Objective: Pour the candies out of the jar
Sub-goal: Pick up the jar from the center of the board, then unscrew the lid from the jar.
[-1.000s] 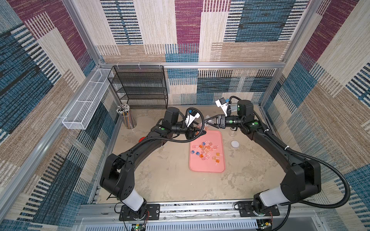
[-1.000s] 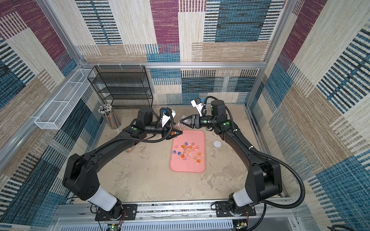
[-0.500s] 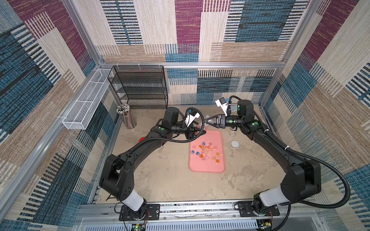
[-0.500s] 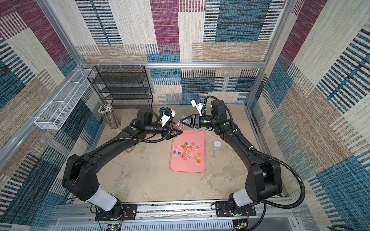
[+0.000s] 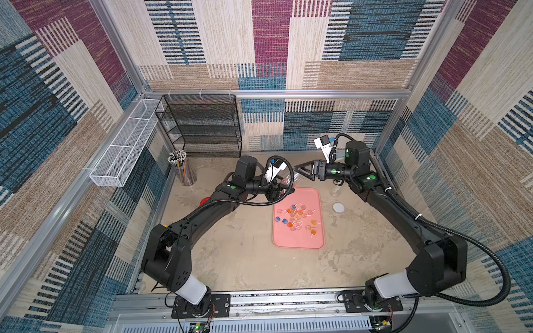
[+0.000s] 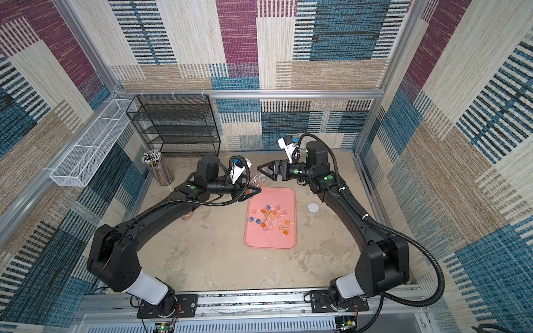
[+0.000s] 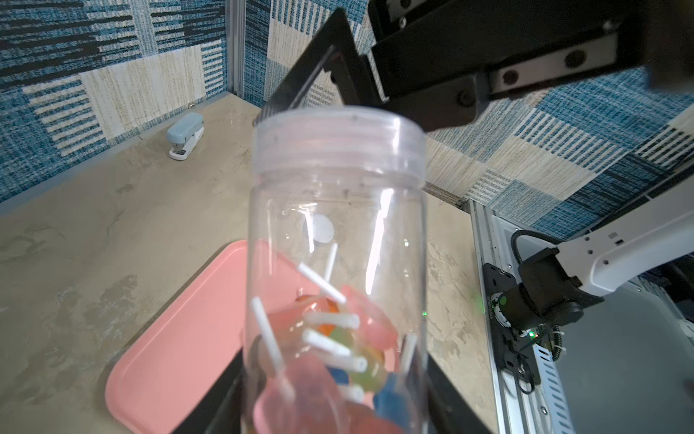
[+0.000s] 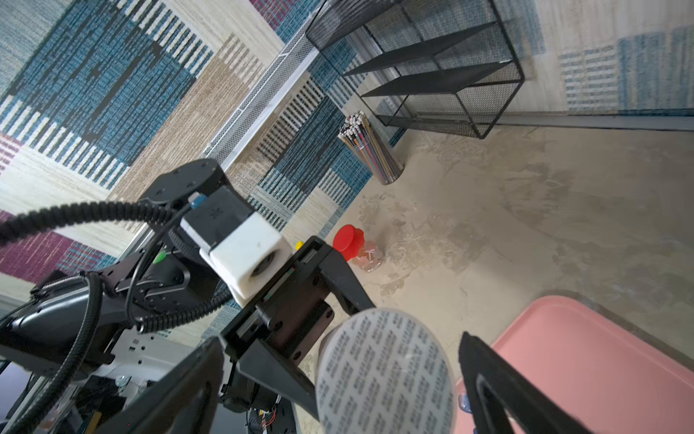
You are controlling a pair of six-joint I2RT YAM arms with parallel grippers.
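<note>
Evidently the left end effector (image 7: 338, 406) clamped the jar (image 7: 338, 188) steady above the tray (image 7: 169, 338) below it, the right end effector (image 8: 338, 338) gaping around its covered mouth.

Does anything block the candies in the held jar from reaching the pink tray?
Likely yes: a printed seal appears to cover the mouth of the jar; the open right gripper straddles that end.

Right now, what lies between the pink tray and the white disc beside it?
Nothing: in both top views only bare table separates the pink tray from the white disc.
</note>
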